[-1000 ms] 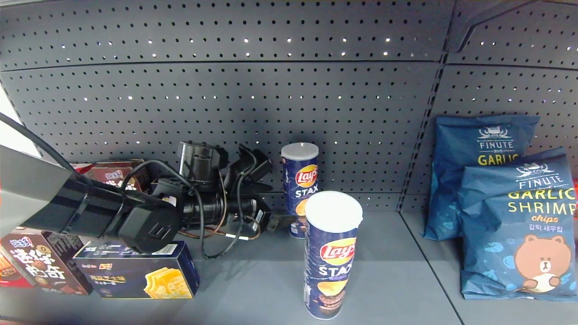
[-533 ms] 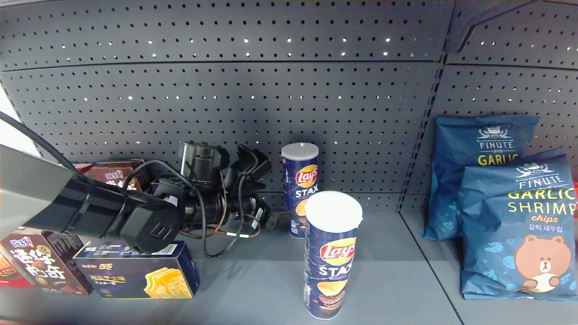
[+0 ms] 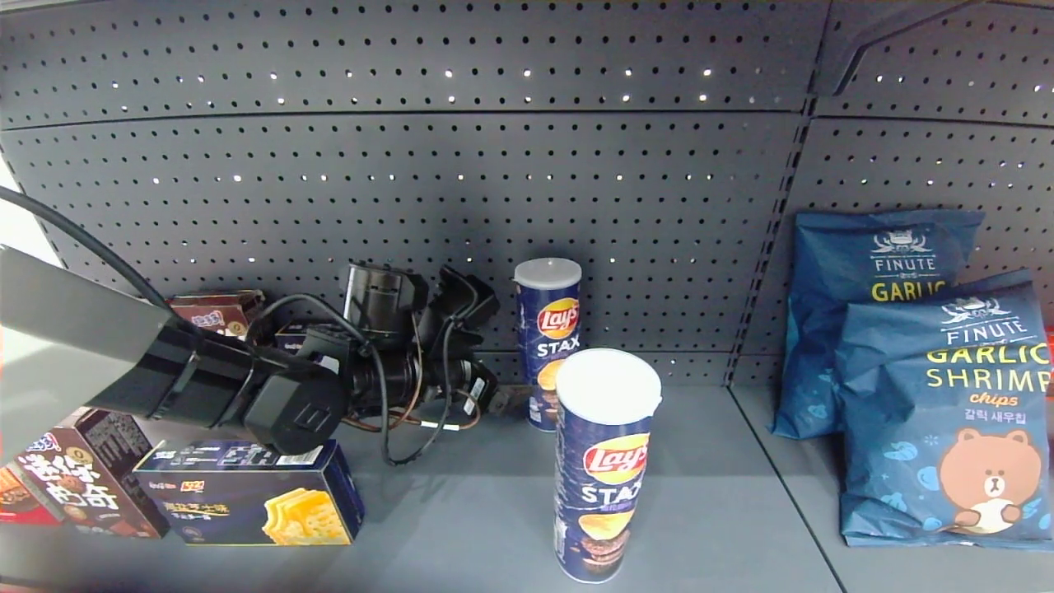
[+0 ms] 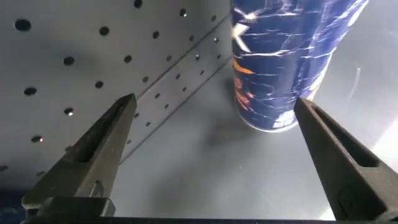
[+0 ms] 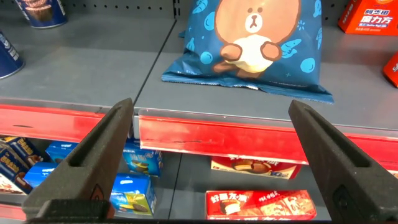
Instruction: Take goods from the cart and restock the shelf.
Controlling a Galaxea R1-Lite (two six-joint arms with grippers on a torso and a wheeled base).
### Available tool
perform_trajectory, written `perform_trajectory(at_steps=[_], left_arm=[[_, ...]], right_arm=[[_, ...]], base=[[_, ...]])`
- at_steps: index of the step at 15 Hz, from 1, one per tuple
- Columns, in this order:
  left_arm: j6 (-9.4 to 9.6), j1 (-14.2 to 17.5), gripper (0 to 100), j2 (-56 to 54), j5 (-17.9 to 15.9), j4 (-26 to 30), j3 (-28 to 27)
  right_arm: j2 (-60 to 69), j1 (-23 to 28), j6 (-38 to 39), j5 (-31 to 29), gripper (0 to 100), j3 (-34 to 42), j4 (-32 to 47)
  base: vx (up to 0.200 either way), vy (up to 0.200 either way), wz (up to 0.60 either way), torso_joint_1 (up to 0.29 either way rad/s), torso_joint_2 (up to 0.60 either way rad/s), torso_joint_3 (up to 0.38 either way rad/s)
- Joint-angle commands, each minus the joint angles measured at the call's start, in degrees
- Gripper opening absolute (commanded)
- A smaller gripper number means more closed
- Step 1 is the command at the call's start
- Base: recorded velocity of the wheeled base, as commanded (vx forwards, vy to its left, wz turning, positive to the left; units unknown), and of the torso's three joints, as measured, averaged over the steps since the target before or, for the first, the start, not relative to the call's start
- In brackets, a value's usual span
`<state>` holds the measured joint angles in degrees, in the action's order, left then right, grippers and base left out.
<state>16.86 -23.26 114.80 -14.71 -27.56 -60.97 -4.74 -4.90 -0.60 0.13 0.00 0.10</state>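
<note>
The left gripper [image 3: 504,401] hangs low over the grey shelf [image 3: 700,511], close to the perforated back panel [image 3: 412,181], with its arm coming in from the left side. Its jaws stand wide apart and hold nothing. Just beyond its fingertips stands the rear chips can [image 3: 547,346], upright against the back panel with its pale lid on.

In the left wrist view, the left gripper [image 4: 214,102] opens toward the foot of that rear chips can [image 4: 280,62]. The can sits past the tips and nearer one finger than the other, not between them. I cannot tell whether that finger touches the can's base.

A second, front chips can [image 3: 608,461] stands upright nearer the shelf's front edge, a little to the right of the rear one and well clear of the gripper. Under the left arm lies a dark blue cracker box [image 3: 247,502], with a brown snack box [image 3: 74,478] beside it. Two blue chip bags [image 3: 947,412] lean at the right end of the shelf.

The right gripper [image 5: 211,104] hovers out in front of the shelf's red price strip [image 5: 217,140], its jaws spread wide and empty. The bear-printed chip bag [image 5: 249,43] lies on the shelf beyond it.
</note>
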Motion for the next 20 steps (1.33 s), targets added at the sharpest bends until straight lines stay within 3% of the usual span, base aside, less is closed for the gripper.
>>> perform_trajectory(at_steps=[1,11,20], left_arm=[[0.02,-0.12,100,1.22,0.12,-0.03,-0.91],[0.81,0.41,100,-1.42,0.12,-3.29,3.4],[0.63,0.06,100,-0.72,8.21,-3.29,2.69]], right_arm=[[-0.09,-0.02,-0.02,0.04,100,0.0,-0.01],[-0.09,-0.02,-0.02,0.04,100,0.0,-0.01],[-0.09,-0.02,-0.02,0.04,100,0.0,-0.01]], base=[[0.0,0.0,0.0,0.0,0.0,0.0],[0.0,0.0,0.0,0.0,0.0,0.0],[0.0,0.0,0.0,0.0,0.0,0.0]])
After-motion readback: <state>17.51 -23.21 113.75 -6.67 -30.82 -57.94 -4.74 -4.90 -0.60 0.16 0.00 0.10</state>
